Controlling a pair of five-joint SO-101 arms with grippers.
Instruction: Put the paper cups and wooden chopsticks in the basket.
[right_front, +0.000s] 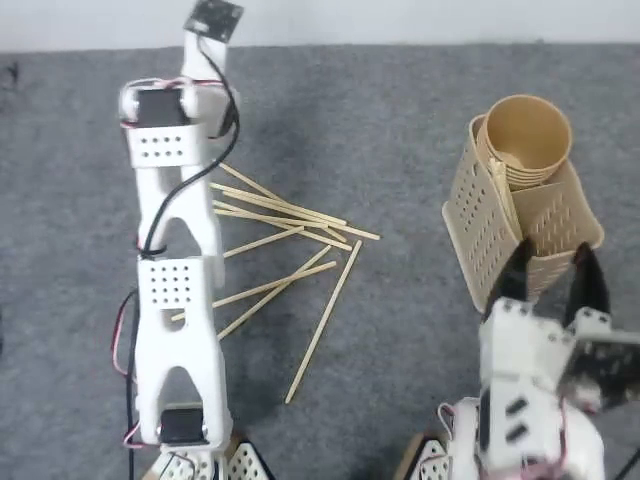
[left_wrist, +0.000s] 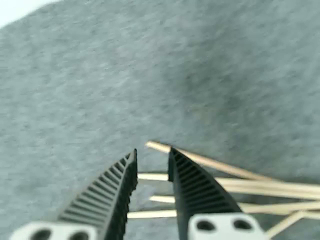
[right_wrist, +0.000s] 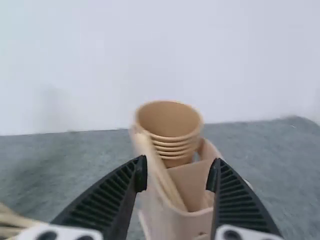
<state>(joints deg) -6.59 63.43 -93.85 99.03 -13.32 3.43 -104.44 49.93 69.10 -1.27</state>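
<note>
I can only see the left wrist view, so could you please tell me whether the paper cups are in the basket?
Observer: Yes, a stack of paper cups stands in the basket, in front of the right arm.
Operator: Thank you. Are any chopsticks in there too?
Observer: What look like several chopsticks lean inside the basket beside the cups.
Operator: And where is the right claw, please?
Observer: The right claw is open and holds nothing, on the near side of the basket.
</note>
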